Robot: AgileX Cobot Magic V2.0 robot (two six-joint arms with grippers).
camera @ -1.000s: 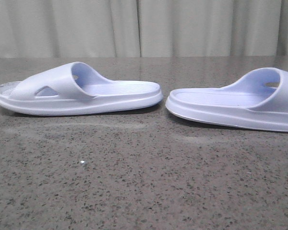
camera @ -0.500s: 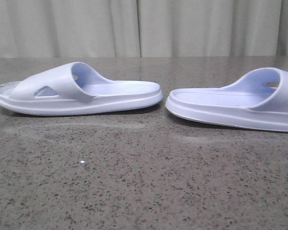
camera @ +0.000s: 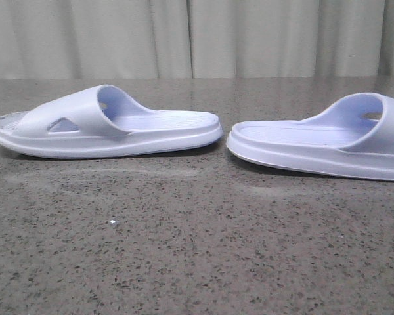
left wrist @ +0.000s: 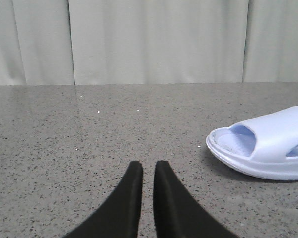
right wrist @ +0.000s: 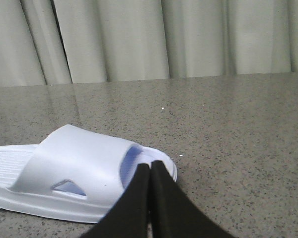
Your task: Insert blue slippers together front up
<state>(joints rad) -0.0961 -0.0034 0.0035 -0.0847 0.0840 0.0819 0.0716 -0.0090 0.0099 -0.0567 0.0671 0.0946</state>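
Two blue slippers lie soles down on the speckled table in the front view, heels facing each other: the left slipper [camera: 105, 125] and the right slipper [camera: 322, 144], which is cut off by the frame edge. Neither gripper shows in the front view. In the left wrist view my left gripper [left wrist: 148, 166] hangs low over bare table, its fingers almost together with a thin slit and nothing between them; the left slipper's toe end [left wrist: 268, 148] lies apart to one side. In the right wrist view my right gripper [right wrist: 150, 165] is shut and empty, just in front of the right slipper's toe [right wrist: 74, 173].
The slippers rest on a dark grey speckled stone table [camera: 184, 249]. A pale pleated curtain [camera: 197, 39] hangs behind its far edge. A small gap separates the two heels near the middle.
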